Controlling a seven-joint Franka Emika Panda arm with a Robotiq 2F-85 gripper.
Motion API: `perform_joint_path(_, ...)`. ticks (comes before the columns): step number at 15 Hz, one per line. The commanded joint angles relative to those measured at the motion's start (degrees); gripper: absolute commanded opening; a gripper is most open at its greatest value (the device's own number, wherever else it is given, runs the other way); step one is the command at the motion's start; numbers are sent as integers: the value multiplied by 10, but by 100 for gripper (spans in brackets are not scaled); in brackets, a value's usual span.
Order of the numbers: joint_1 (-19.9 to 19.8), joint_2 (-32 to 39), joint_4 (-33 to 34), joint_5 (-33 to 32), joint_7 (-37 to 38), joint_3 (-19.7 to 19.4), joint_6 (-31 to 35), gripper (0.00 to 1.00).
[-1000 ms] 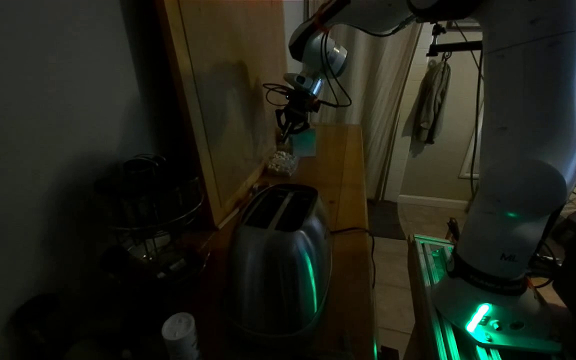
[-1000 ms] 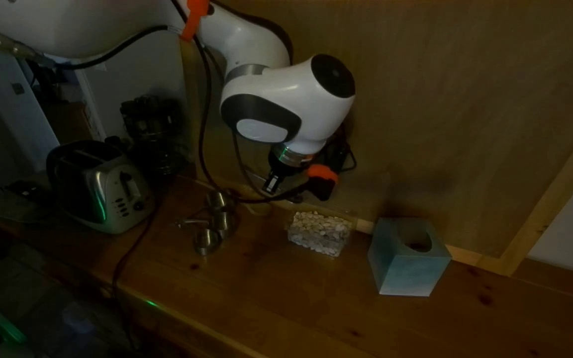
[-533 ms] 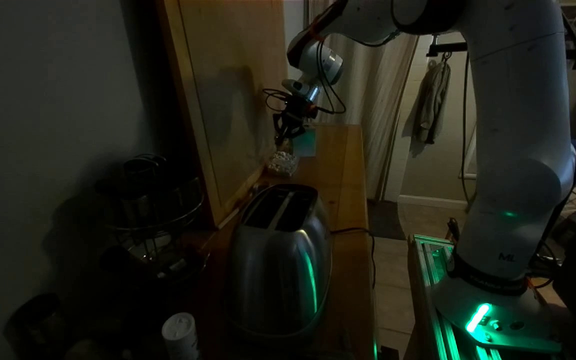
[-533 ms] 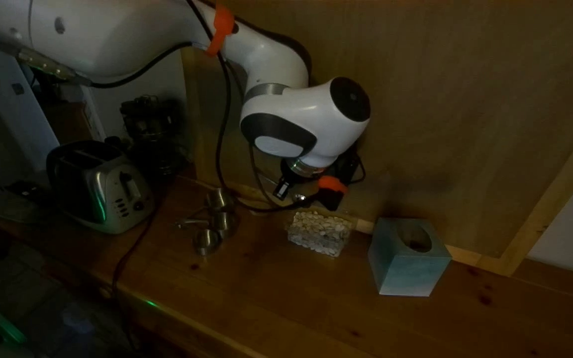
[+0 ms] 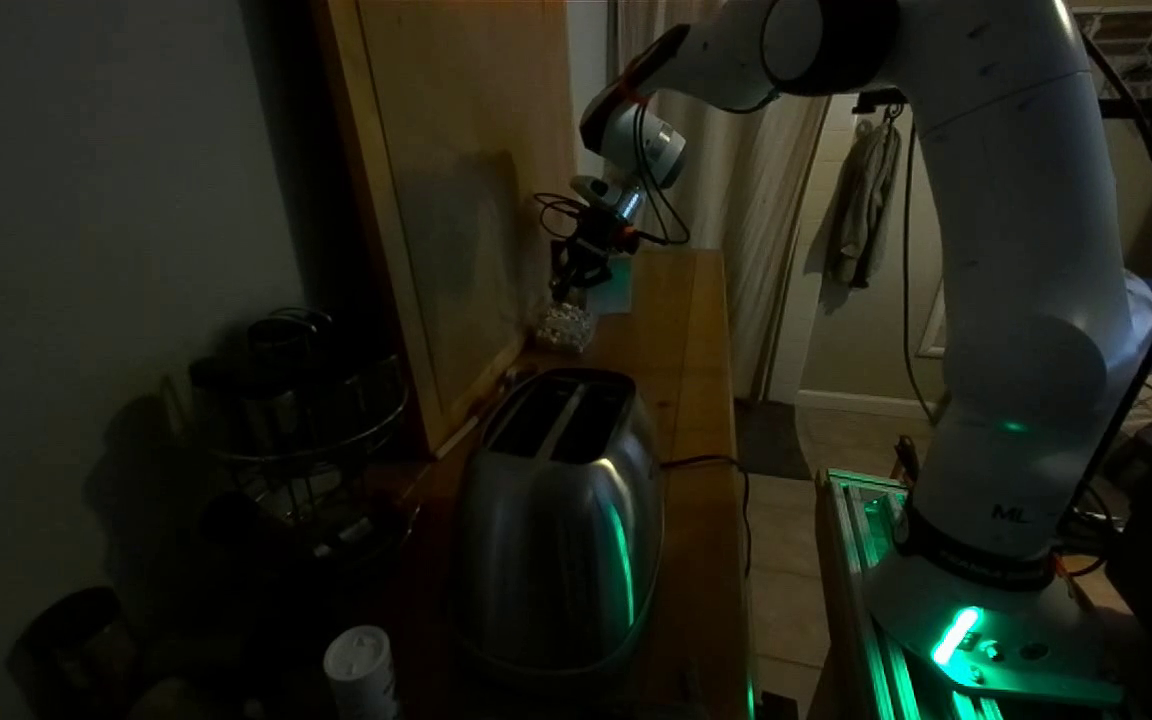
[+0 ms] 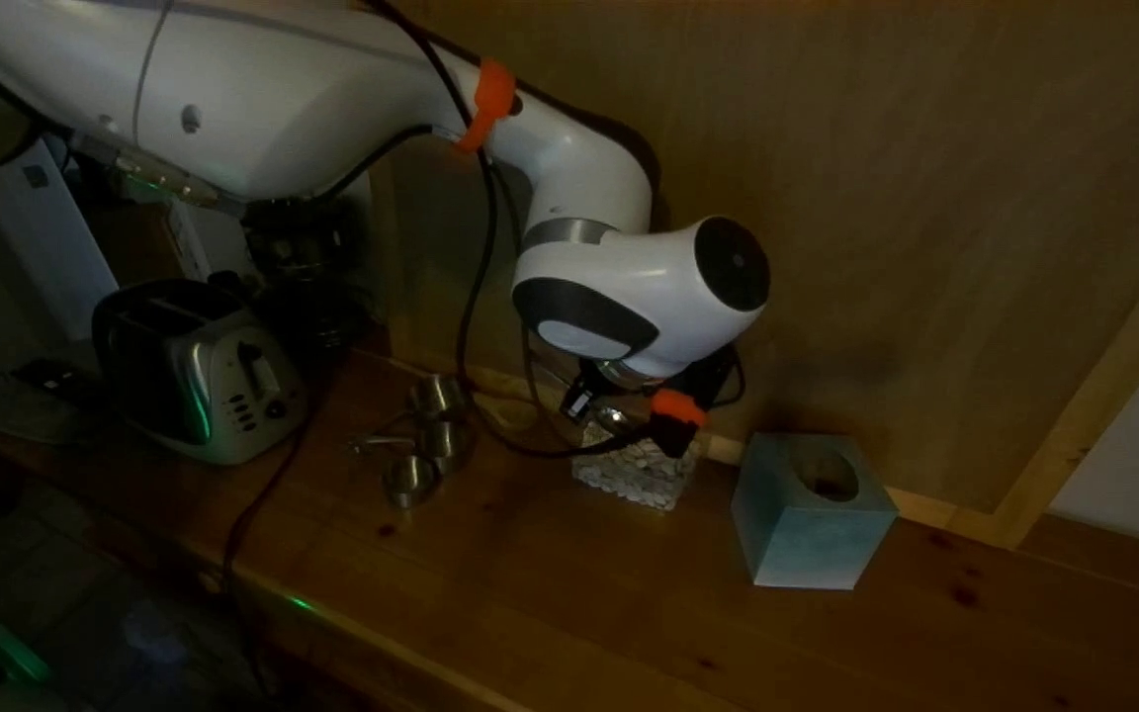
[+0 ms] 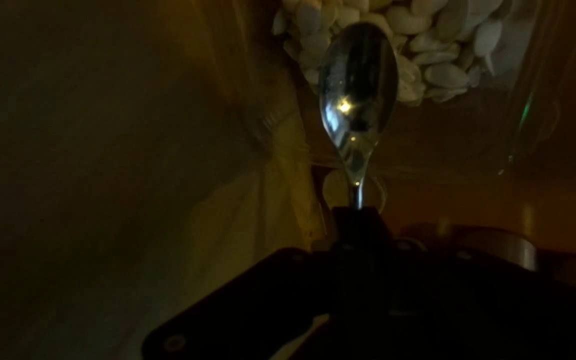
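The wooden counter point(image 6: 550, 603) stretches across an exterior view, its near edge slanting from the left down toward the bottom. The wooden panel point(image 6: 925, 247) stands upright along the far side and bounds the room there. The white robot arm point(image 6: 312, 119) reaches in high from the left, its wrist close to that panel, and the black cable point(image 6: 478, 297) dips from it in a low loop. The toaster point(image 6: 199, 376) sits at the left; in both exterior views its cord point(image 5: 708, 458) runs over the counter's edge. On the right the blue box point(image 6: 812, 529) stands near the panel, a broad stretch of boards separating it from the near edge. Left of it, across a narrow gap, is the clear container point(image 6: 629, 489), its far side just beside the panel's foot. The gripper point(image 7: 358, 212) hangs by the container's left end, its fingers closed on the handle of the spoon. Farther left, across a wider gap, stand the metal cups point(image 6: 406, 487). The spoon point(image 7: 360, 80) extends over the container, its tip above the pale seeds point(image 7: 443, 45); whether it touches them cannot be told.
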Motion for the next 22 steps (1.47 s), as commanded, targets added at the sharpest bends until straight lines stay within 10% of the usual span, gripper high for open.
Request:
perform_joint_path(1, -29, 32, 39, 32, 3, 17, -30, 2)
perform_joint_path(22, -52, 125, 135, -1, 43, 33, -72, 2)
